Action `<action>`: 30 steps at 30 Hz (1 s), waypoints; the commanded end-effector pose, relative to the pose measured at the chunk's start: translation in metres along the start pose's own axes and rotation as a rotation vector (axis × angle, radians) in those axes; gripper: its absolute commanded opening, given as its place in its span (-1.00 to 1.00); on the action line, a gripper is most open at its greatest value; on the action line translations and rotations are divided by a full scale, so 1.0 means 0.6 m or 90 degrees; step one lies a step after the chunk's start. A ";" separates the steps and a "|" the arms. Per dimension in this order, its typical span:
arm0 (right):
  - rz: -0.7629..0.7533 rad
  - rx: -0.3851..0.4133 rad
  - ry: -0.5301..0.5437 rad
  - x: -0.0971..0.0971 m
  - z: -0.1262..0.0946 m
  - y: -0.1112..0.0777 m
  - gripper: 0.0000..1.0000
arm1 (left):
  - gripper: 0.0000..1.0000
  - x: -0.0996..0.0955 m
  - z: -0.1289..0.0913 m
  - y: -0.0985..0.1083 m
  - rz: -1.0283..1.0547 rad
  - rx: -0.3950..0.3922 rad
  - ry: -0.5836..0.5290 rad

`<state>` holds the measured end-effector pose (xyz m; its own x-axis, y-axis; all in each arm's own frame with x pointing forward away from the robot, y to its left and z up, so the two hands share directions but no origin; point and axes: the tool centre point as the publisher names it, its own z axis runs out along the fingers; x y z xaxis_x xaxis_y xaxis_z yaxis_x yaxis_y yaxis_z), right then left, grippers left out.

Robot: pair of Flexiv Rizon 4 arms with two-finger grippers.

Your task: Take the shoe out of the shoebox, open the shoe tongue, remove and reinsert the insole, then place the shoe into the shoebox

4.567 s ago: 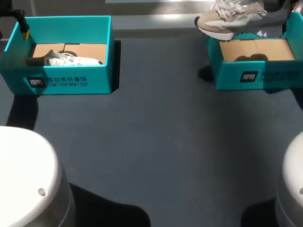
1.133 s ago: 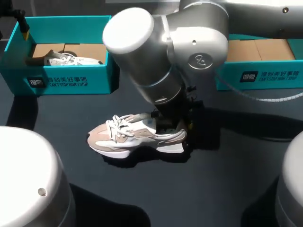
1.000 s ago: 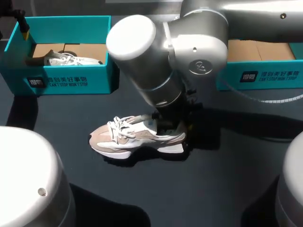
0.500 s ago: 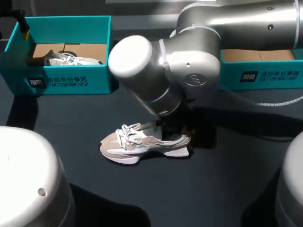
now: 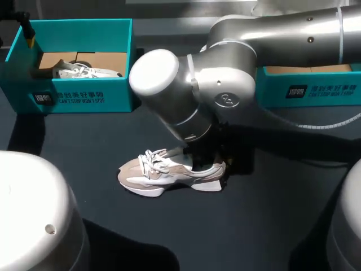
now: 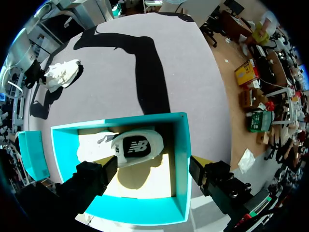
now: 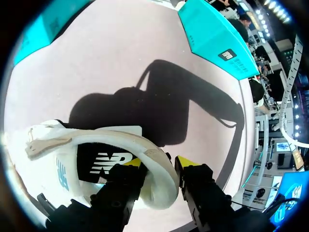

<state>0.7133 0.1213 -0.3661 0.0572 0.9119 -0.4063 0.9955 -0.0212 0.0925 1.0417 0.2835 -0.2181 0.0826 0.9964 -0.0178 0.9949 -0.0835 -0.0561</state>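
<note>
Right gripper (image 7: 158, 164) is opening to let go of the heel collar of the beige sneaker (image 5: 163, 174), 1 finger inside, leaving it upright on the table (image 5: 254, 237); left gripper (image 6: 153, 176) hangs, fingers apart, over the teal shoebox (image 6: 181, 145)

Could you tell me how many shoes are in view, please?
2: a beige sneaker on the table, heel between the right jaws; a white sneaker inside the left teal shoebox. Right shoebox partly hidden.

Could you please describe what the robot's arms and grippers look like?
The right arm is a thick silver-grey tube with rounded joints, a white round end cap, an embossed round logo and a pale ribbed cable alongside. The right gripper has black fingers with yellow tips; the left gripper looks black and blocky.
</note>
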 end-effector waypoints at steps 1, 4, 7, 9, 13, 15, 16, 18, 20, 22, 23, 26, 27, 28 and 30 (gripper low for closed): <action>0.539 -0.008 0.026 -0.015 -0.016 -0.013 1.00 | 1.00 0.000 0.000 -0.002 0.000 -0.002 0.001; 0.527 -0.010 0.043 -0.028 -0.039 -0.017 1.00 | 1.00 0.000 0.000 -0.002 0.000 -0.002 0.001; 0.501 -0.009 0.083 -0.043 -0.058 -0.018 1.00 | 1.00 0.000 0.000 -0.002 0.000 -0.002 0.001; 0.463 -0.004 0.117 -0.056 -0.079 -0.016 1.00 | 1.00 0.000 0.000 -0.002 0.000 -0.002 0.001; 0.301 -0.021 0.171 -0.074 -0.125 -0.004 1.00 | 1.00 0.000 0.000 -0.002 0.000 -0.002 0.001; 0.214 -0.028 0.203 -0.075 -0.151 0.002 1.00 | 1.00 0.000 0.000 -0.002 0.000 -0.002 0.001; 0.154 -0.026 0.223 -0.072 -0.158 0.005 1.00 | 1.00 0.000 0.000 -0.002 0.000 -0.002 0.001; 0.058 -0.037 0.250 -0.063 -0.178 0.003 1.00 | 1.00 0.000 0.000 -0.002 0.000 -0.002 0.001; -0.036 -0.054 0.247 -0.056 -0.192 -0.002 1.00 | 1.00 0.000 0.000 -0.002 0.000 -0.002 0.001; -0.155 -0.051 0.268 -0.043 -0.204 -0.010 1.00 | 1.00 0.000 0.000 -0.002 0.000 -0.002 0.001; -0.203 -0.052 0.266 -0.038 -0.206 -0.014 1.00 | 1.00 0.000 0.000 -0.002 0.000 -0.002 0.001; -0.243 -0.037 0.272 -0.036 -0.218 -0.027 1.00 | 1.00 0.000 0.000 -0.002 0.000 -0.002 0.001; -0.243 -0.037 0.272 -0.036 -0.218 -0.027 1.00 | 1.00 0.000 0.000 -0.002 0.000 -0.002 0.001; -0.243 -0.037 0.272 -0.036 -0.218 -0.027 1.00 | 1.00 0.000 0.000 -0.002 0.000 -0.002 0.001; -0.243 -0.037 0.272 -0.036 -0.218 -0.027 1.00 | 1.00 0.000 0.000 -0.002 0.000 -0.002 0.001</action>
<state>0.6854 0.1568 -0.2374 0.1160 0.9909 -0.0678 0.9806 -0.1034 0.1666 1.0417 0.2835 -0.2181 0.0825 0.9964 -0.0178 0.9949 -0.0834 -0.0561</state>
